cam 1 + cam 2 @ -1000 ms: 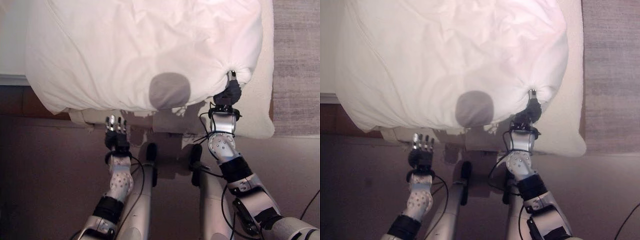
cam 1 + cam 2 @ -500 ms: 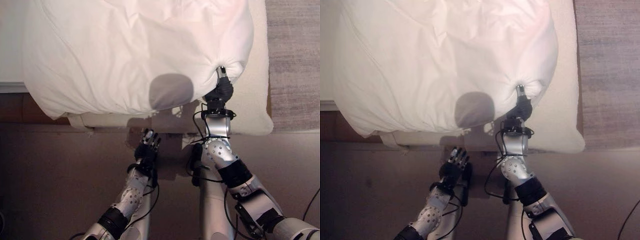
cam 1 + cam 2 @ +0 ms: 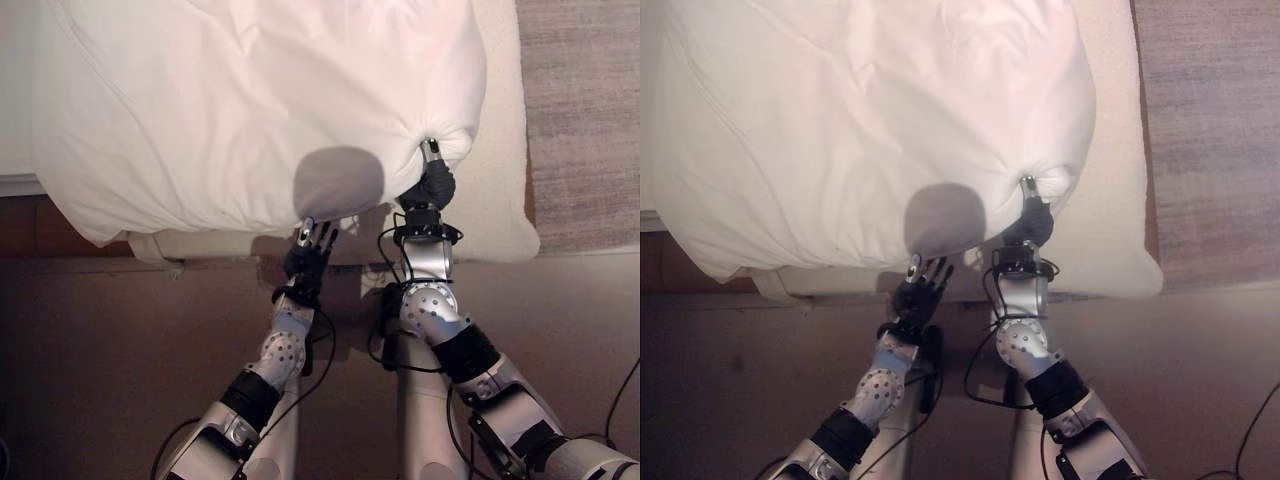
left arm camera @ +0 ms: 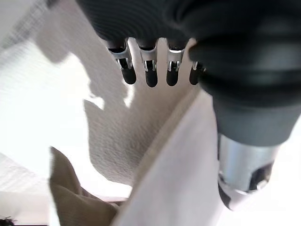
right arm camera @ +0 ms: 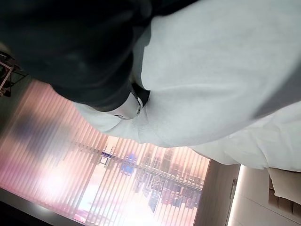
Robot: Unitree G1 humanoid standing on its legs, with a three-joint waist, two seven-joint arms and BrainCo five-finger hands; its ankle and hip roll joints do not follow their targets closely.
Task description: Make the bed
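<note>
Dark floor (image 3: 90,350) lies below the bed (image 3: 495,215), a grey rug (image 3: 585,110) beside it. White duvet (image 3: 230,110) — long axis running left to right across the view, its near edge hanging toward the robot. Right hand (image 3: 430,180) clenched on a bunched corner of the duvet, cloth puckered around it, as half a second ago. Left hand (image 3: 312,245) — fingers (image 4: 148,70) straight and relaxed, holding nothing — has moved forward from over the floor to just beneath the duvet's hanging edge.
</note>
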